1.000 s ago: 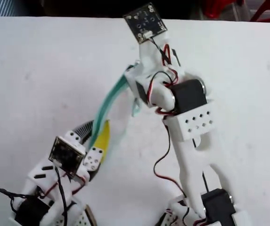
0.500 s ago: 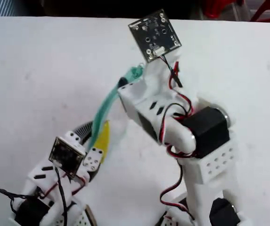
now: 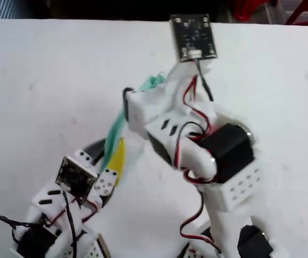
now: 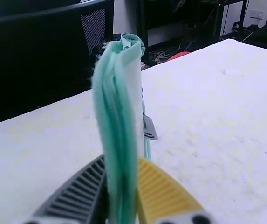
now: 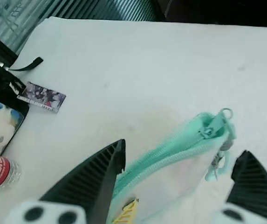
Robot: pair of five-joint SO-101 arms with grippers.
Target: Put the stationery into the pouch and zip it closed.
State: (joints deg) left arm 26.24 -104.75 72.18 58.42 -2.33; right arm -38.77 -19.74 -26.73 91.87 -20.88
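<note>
Lots of white table [image 3: 46, 80] stretches left of the arms and out to the far edge. The right arm [image 3: 223, 161] hangs over the middle. The mint pouch [image 3: 115, 129] stands on edge, zipper up. It runs from the left gripper [image 4: 121, 161], clamped tight on its near end, to the right gripper [image 5: 182, 151], which is spread wide either side of the zipper pull [image 5: 219, 119] and not gripping.

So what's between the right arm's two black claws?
The zippered end of the pouch, pull tab included, sits within the open right gripper, per the right wrist view.
</note>
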